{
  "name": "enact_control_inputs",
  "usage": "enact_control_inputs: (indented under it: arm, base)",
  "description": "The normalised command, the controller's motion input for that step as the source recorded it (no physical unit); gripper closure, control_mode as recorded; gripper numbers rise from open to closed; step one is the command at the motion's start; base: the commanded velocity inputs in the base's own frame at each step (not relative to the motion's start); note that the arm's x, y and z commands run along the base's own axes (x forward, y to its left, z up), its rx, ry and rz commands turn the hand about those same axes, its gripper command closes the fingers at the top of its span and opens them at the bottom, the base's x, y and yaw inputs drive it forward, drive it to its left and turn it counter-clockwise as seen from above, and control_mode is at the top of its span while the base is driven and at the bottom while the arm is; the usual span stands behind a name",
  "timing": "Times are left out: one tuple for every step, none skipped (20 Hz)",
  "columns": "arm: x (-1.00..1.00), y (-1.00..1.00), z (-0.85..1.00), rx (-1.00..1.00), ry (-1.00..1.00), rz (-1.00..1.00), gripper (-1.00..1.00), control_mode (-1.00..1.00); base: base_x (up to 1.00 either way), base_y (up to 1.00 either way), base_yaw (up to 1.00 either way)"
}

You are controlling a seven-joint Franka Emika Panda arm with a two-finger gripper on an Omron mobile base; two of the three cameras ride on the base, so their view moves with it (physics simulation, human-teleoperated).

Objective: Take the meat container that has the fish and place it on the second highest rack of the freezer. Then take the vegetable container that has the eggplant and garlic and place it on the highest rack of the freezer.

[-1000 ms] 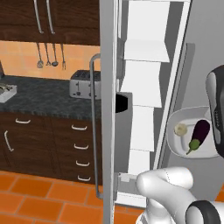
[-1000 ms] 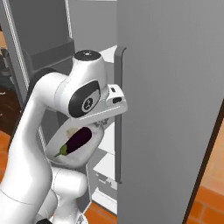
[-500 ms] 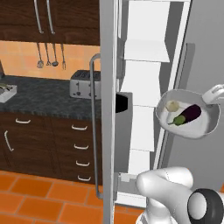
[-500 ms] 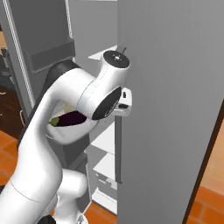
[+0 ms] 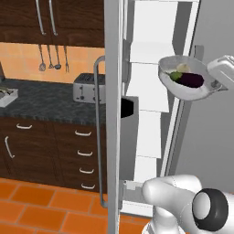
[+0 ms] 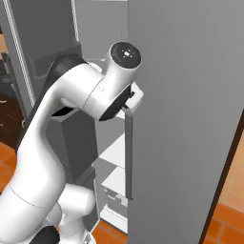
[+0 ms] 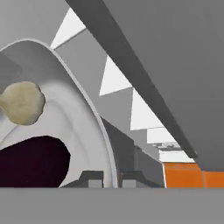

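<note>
Tool [image 7: 106, 179]: clamped on rim of veg bowl [image 5: 185, 89].
Bowl contents: eggplant [image 5: 190, 80], garlic [image 5: 183, 67].
Position: held up before open freezer [image 5: 151, 91], near upper shelves.

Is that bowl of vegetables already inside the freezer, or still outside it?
Still outside. The gripper holds the bowl, with eggplant and garlic, in the air before the freezer's shelves, resting on none.

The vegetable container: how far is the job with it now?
In hand: the gripper is shut on the rim of the vegetable container, with the eggplant and garlic inside, raised before the open freezer. Left: setting it on the highest rack. The fish step cannot be judged here.
</note>
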Motion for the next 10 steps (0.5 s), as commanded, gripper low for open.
enact_control_inputs:
  arm:
    - [0.3,0.29,0.09,0.33,-0.12,-0.69,1.0,-1.0]
    - [0.31,0.39,0.07,0.29,-0.13,-0.69,1.0,-1.0]
    - [0.33,0.5,0.09,0.26,-0.14,-0.66,1.0,-1.0]
    - [0.42,0.65,0.16,0.23,-0.15,-0.6,1.0,-1.0]
    - [0.42,0.74,0.17,0.24,-0.13,-0.55,1.0,-1.0]
    - [0.43,0.83,0.19,0.22,-0.12,-0.52,1.0,-1.0]
    - [0.44,1.0,0.25,0.14,-0.11,-0.49,1.0,-1.0]
    - [0.39,1.0,0.27,0.13,-0.09,-0.44,1.0,-1.0]
    - [0.54,1.0,0.39,0.05,-0.04,-0.39,1.0,-1.0]
    - [0.66,0.77,0.53,0.03,0.0,-0.32,1.0,-1.0]
  base:
    - [0.0,0.0,0.0]
    - [0.0,0.0,0.0]
    - [0.0,0.0,0.0]
    - [0.0,0.0,0.0]
    - [0.0,0.0,0.0]
    - [0.0,0.0,0.0]
    - [0.0,0.0,0.0]
    - [0.0,0.0,0.0]
    - [0.0,0.0,0.0]
    - [0.0,0.0,0.0]
